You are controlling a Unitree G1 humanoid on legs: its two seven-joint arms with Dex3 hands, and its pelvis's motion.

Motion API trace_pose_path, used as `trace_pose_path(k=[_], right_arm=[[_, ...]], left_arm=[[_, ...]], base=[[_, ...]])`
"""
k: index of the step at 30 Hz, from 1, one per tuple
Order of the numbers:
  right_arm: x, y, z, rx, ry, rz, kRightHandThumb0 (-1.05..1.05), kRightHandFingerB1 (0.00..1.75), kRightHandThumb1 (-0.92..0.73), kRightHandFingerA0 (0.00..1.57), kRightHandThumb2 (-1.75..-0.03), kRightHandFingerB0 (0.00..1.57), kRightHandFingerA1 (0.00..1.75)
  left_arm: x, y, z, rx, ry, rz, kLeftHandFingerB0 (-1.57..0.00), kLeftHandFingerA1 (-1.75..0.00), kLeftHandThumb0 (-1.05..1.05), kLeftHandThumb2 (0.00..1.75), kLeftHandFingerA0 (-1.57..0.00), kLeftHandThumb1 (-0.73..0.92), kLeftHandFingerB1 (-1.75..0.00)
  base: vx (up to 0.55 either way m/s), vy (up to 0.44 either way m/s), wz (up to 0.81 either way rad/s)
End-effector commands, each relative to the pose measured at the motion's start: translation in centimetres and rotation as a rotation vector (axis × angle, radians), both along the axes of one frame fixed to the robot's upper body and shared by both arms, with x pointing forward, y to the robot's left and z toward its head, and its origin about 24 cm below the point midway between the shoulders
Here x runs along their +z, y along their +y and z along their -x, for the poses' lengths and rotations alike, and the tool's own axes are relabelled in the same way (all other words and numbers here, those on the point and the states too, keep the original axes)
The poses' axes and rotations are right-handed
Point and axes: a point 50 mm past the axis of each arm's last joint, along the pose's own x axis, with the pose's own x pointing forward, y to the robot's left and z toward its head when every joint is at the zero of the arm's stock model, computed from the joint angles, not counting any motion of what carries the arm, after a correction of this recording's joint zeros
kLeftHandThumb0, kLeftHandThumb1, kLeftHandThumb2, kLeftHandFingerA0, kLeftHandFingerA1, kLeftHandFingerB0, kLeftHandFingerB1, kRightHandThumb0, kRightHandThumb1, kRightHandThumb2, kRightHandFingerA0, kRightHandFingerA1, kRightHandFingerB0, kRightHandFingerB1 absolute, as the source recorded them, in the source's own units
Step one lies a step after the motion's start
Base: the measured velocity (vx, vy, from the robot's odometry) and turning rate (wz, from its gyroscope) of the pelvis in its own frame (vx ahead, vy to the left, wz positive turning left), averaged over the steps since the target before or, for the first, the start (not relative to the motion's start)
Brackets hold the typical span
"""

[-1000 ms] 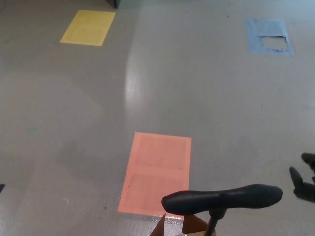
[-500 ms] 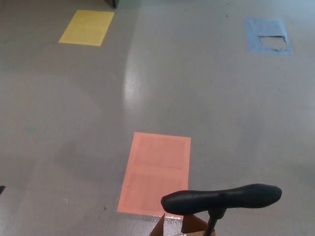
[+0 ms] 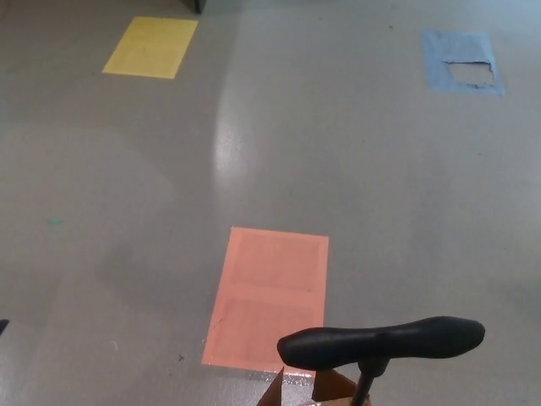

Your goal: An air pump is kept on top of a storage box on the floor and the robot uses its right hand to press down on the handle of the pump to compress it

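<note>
Head view was directed down at a grey floor (image 3: 355, 161). The black pump handle (image 3: 382, 341) was seen at the bottom edge of the picture, right of centre, lying roughly level with its right end slightly raised. A thin black shaft (image 3: 364, 389) was seen dropping from under the handle out of the bottom edge. Just below the handle, brown cardboard flaps of the storage box (image 3: 331, 389) were partly shown, cut off by the bottom edge, so how the pump sat on the box could not be told. Nothing was seen touching the handle.

Neither hand of the robot was shown, so whether the fingers were apart or together could not be told. A small dark shape (image 3: 2, 325) was seen at the left edge of the picture, too little of it to be identified.

3 coloured rectangles were marked on the floor. An orange rectangle (image 3: 269, 292) was placed just beyond the handle, its near edge hidden partly behind the handle and the box. A yellow rectangle (image 3: 151, 47) was set near the far left corner of the visible floor. A blue rectangle (image 3: 461, 61) was set near the far right corner, with a torn patch in its middle where grey floor showed through. A pale streak of reflected light was seen on the floor between the yellow rectangle and the orange rectangle.
</note>
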Motion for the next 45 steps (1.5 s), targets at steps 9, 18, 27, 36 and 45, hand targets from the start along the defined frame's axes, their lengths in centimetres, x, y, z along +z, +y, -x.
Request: trace_pose_path(k=[9,18,27,36,45], right_arm=[[17.3,3.2,9.5,0.111,-0.589,0.226,-0.35,0.47,-0.52,0.0,-1.11,0.0,0.48],[20.7,7.0,11.7,0.256,-0.599,0.501,-0.78,0.24,-0.92,0.11,-0.73,0.12,0.27],[22.1,11.4,13.7,0.43,-0.626,0.683,-0.86,0.27,-0.82,0.08,-1.13,0.11,0.27],[20.7,15.9,15.3,0.588,-0.587,0.853,-0.72,0.3,-0.76,0.02,-1.15,0.02,0.33],[19.1,18.8,15.6,0.751,-0.518,0.984,-0.84,0.23,-0.81,0.07,-1.13,0.07,0.25]], left_arm=[[0.1,0.4,0.3,-0.04,0.017,-0.022,-0.22,-0.33,-0.56,0.64,-0.26,0.8,-0.29],[0.1,0.4,0.4,-0.033,0.013,-0.015,-0.23,-0.33,-0.57,0.63,-0.27,0.8,-0.29],[0.2,0.4,0.3,-0.031,0.012,-0.019,-0.23,-0.32,-0.57,0.63,-0.27,0.79,-0.29],[0.1,0.4,0.4,-0.042,0.019,-0.023,-0.22,-0.32,-0.57,0.64,-0.25,0.8,-0.29],[0.1,0.4,0.3,-0.041,0.017,-0.023,-0.23,-0.32,-0.57,0.63,-0.26,0.8,-0.29]], base=[[0.0,0.0,0.0],[0.0,0.0,0.0],[0.0,0.0,0.0],[0.0,0.0,0.0],[0.0,0.0,0.0]])
